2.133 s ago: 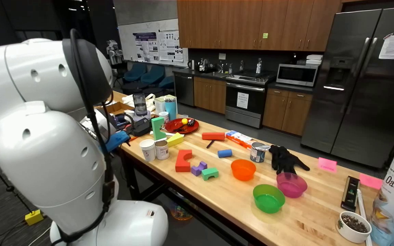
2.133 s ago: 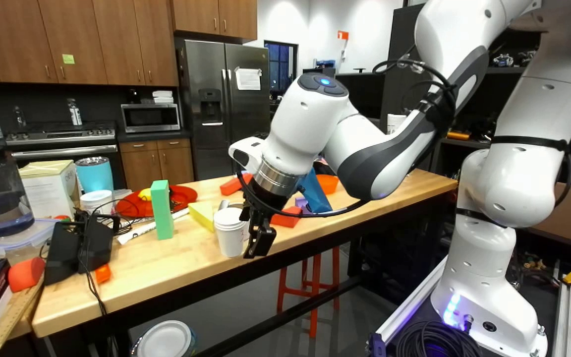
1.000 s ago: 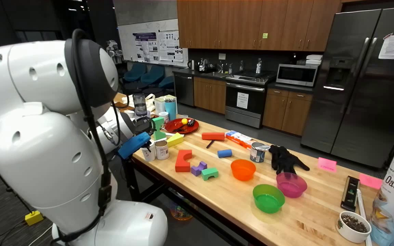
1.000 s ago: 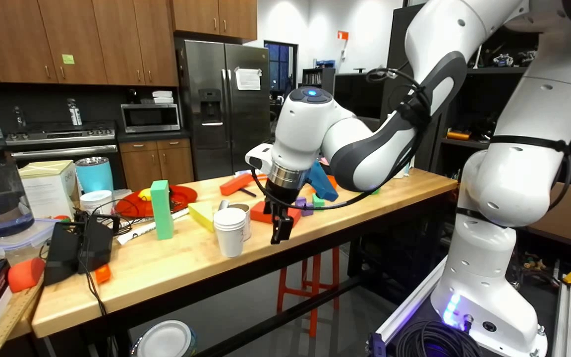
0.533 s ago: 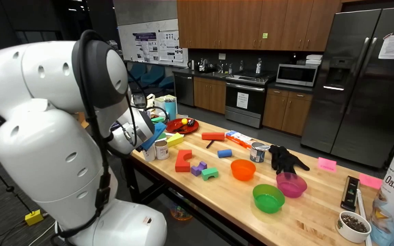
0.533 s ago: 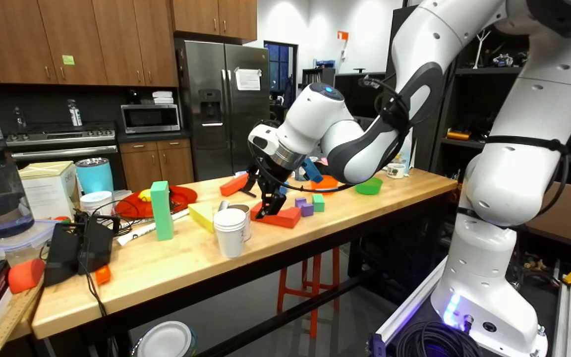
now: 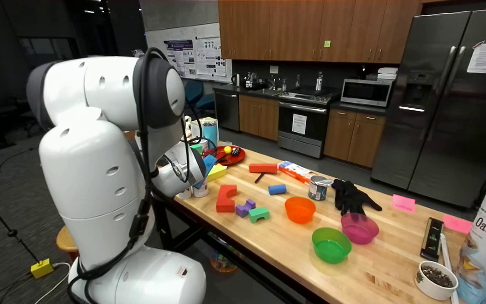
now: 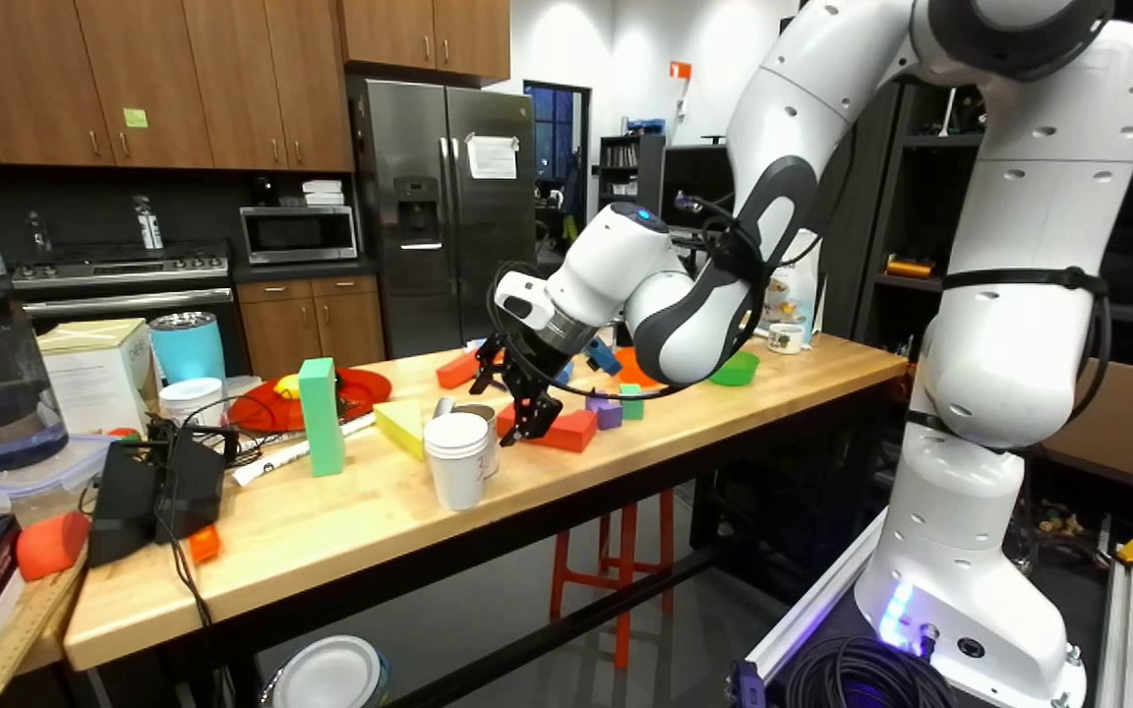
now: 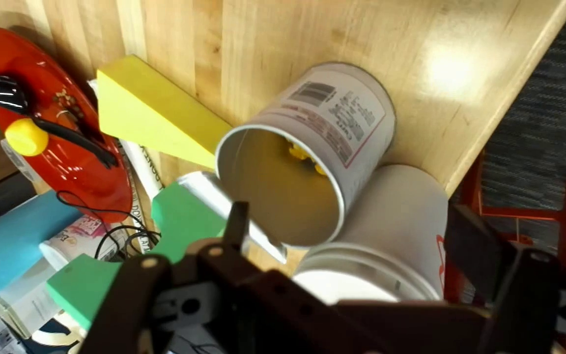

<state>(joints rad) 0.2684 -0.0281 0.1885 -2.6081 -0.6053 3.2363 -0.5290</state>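
The gripper [image 9: 349, 216] hovers above a pale wooden tabletop [image 9: 435, 29], its jaws standing wide apart. Between them, in the wrist view, shows a stack of white cups [image 9: 381, 221], at 5 o'clock from the upright, open can [image 9: 334, 142] just beside it. Whether either jaw touches can or cups cannot be told.

Only the wrist view looks into the can, where small yellow pieces [image 9: 300, 152] lie. From the can, a yellow wedge [image 9: 160, 115] lies between 9 and 10 o'clock, a green block [image 9: 184, 221] at 8 and, farther off at 9, a red plate [image 9: 91, 187] bearing a yellow ball [image 9: 26, 136].

In an exterior view the arm [image 7: 112, 177] hides most of the gripper; around 4 o'clock from its centre sit an orange bowl [image 7: 300, 216], a green bowl [image 7: 331, 255], a pink bowl [image 7: 359, 237] and a black glove [image 7: 348, 196].

In an exterior view a red block [image 8: 566, 431] shows behind the gripper, and a red stool [image 8: 626, 590] near 6 o'clock.

Farthest off, in an exterior view: a whiteboard [image 7: 158, 50] at 11, brown cabinets [image 7: 319, 29] at 1, a microwave [image 7: 366, 93] at 2.
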